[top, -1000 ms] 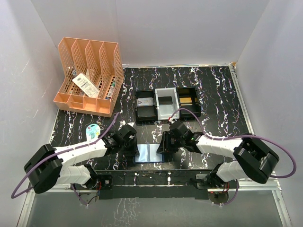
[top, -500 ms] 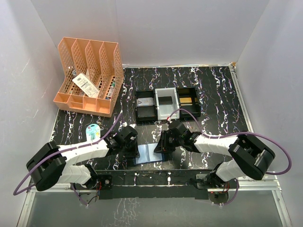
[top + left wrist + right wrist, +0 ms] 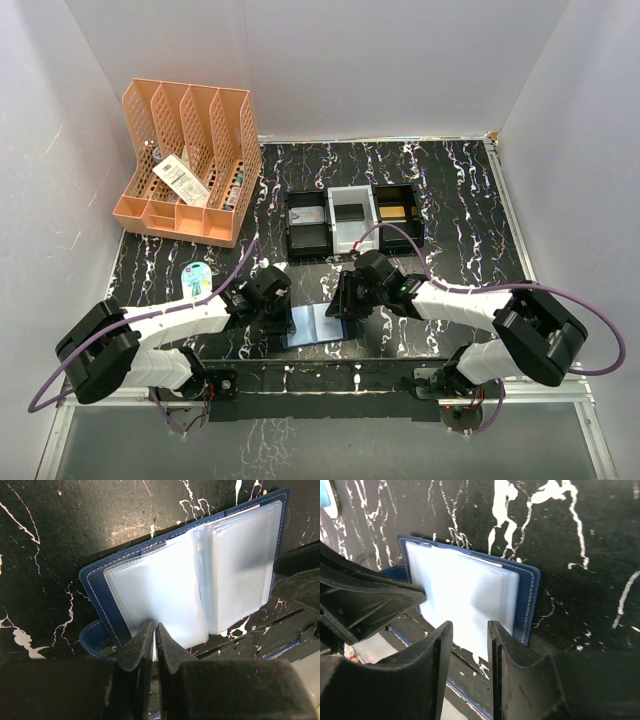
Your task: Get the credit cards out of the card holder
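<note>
So the card holder [image 3: 318,322] lies flat and open on the arms' side of the row of trays [image 3: 352,238], near them but not touching. Its long axis runs sideways, parallel to that row, and its spine points toward the trays. The left gripper [image 3: 152,630] comes in at the end under the leftmost tray. Its jaws are pinched nearly shut on the near edge of a clear sleeve page, which looks like an anchoring grip on the holder. The right gripper [image 3: 470,630] works the other end, below the middle tray. Its jaws stand a narrow way apart, straddling the loose sleeve edges without clearly clamping any of them. Both claws are right on the holder, but the right one is the free one, so the pull is probably its job, with the holder dead ahead of its fingers. The holder has a navy cover with pale stitching, a small tab at the left end and a stack of frosted plastic sleeves fanned up off the spine. The credit cards can't really be made out (there's a greyish shade inside one sleeve in the left wrist view, maybe a card, maybe not).
</note>
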Action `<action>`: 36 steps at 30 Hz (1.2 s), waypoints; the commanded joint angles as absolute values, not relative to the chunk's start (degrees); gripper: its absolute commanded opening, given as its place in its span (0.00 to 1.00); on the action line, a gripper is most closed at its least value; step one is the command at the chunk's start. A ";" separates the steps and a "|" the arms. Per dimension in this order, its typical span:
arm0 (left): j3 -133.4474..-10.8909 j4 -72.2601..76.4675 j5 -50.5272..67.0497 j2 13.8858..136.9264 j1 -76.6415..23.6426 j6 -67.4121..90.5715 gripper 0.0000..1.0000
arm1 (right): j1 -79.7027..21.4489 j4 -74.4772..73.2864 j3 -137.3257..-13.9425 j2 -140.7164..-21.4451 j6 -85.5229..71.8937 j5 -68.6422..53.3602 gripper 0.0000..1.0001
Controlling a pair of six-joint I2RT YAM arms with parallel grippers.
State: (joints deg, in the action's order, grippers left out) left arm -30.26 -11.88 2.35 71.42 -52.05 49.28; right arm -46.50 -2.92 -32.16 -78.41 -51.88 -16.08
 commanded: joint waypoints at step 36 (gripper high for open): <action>-28.23 -15.84 1.89 69.01 -52.65 48.25 0.10 | -47.81 -6.02 -36.14 -81.24 -49.13 -13.23 0.32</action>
